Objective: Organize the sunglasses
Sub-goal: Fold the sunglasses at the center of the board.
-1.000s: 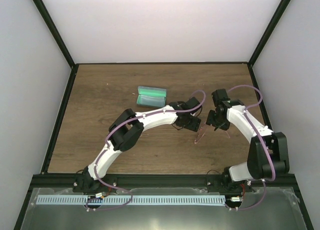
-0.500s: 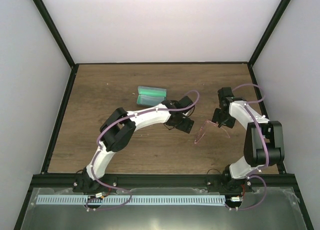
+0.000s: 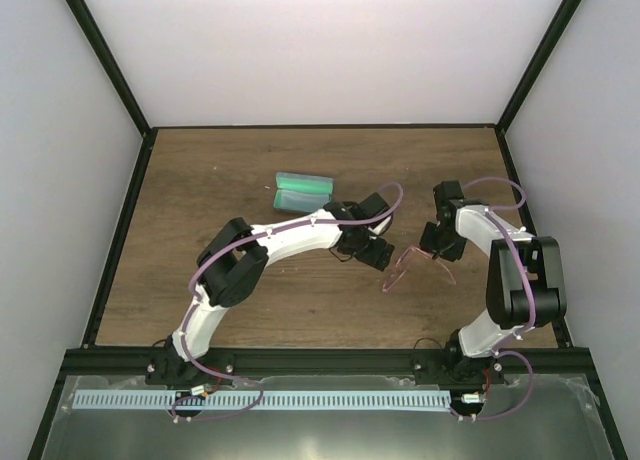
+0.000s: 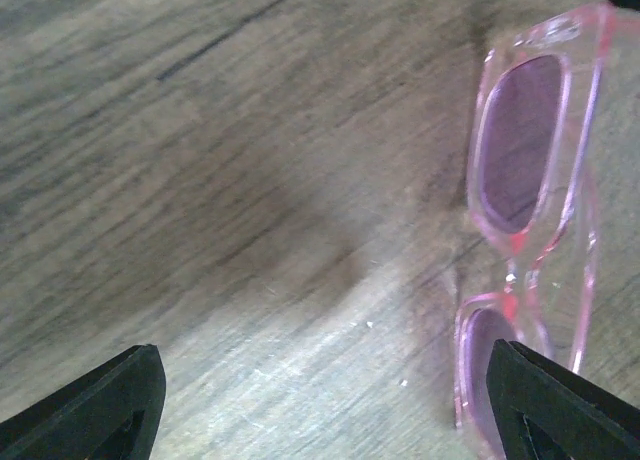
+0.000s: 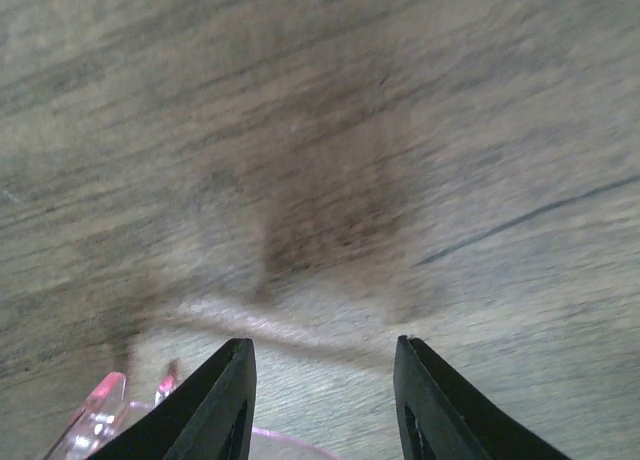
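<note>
Resting on the brown wood-grain tabletop (image 3: 200,270), the thin pink translucent sunglasses with purple-tinted lenses (image 3: 402,268) are sitting right of centre, between the tips of the two arms. From above, their long axis is running diagonally, from near-left to far-right, and one slender arm is trailing off to the right.

The left arm's fingers (image 3: 384,260) are hovering just left of the frame. The right arm's fingers (image 3: 438,250) are hanging just to its far right. A grey-blue oblong case with a green lining (image 3: 302,192) is lying open well apart from them, farther back and to the left.

In the left wrist view, the frame (image 4: 530,230) is running top to bottom along the right side. One lens is showing whole, while the other is being cut off by the lower edge and by the black finger at the right (image 4: 565,405). These fingers are spread wide and gripping nothing. The frame is sitting at the right-hand finger rather than in the middle of the gap, and I cannot tell whether they are touching.

The right wrist view is blurred. Only a pink corner of the frame (image 5: 100,405) is showing at the lower left, outside the finger on that side (image 5: 215,405). A faint pink line is crossing the gap at the bottom edge. These fingers are parted moderately and clamping nothing, and contact with that line is too unclear to judge.
</note>
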You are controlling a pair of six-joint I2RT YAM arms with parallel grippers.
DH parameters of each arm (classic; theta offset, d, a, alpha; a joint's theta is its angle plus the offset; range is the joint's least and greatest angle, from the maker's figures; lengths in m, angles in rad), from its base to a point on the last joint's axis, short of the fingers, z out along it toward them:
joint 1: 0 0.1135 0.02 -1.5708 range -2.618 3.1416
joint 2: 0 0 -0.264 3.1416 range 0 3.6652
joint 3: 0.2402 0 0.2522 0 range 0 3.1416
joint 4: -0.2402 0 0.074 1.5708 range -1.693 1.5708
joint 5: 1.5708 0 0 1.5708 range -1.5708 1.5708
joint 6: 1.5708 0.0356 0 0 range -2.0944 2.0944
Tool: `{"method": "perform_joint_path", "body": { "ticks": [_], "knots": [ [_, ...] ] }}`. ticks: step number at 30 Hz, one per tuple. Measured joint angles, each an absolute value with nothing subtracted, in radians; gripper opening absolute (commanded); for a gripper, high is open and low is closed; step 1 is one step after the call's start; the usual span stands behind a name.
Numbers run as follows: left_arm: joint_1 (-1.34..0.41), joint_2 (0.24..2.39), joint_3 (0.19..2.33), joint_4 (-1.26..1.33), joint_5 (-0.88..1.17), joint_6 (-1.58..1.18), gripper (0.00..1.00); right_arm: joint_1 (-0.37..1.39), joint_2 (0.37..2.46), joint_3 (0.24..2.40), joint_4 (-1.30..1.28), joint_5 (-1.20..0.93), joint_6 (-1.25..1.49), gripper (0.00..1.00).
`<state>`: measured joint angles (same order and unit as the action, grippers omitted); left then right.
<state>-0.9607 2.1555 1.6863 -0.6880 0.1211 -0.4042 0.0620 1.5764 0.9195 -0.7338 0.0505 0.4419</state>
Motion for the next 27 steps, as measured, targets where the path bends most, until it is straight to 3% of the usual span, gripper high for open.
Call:
{"method": "perform_joint_path", "body": {
  "ticks": [6,11,22,27],
  "knots": [
    [-0.982,2.156,1.665,-0.67,0.143,-0.415,0.9,0.062,1.571,0.879,-0.724,-0.022,0.491,0.4],
    [-0.986,2.156,1.637,-0.668,0.142,-0.418,0.9,0.062,1.534,0.87,-0.725,-0.033,0.505,0.64],
    [-0.98,2.156,1.627,-0.665,0.141,-0.419,0.9,0.062,1.412,0.868,-0.722,-0.057,0.437,0.65],
    [-0.98,2.156,1.629,-0.66,0.141,-0.42,0.9,0.062,1.417,0.852,-0.724,-0.094,0.406,0.77]
  ]
}}
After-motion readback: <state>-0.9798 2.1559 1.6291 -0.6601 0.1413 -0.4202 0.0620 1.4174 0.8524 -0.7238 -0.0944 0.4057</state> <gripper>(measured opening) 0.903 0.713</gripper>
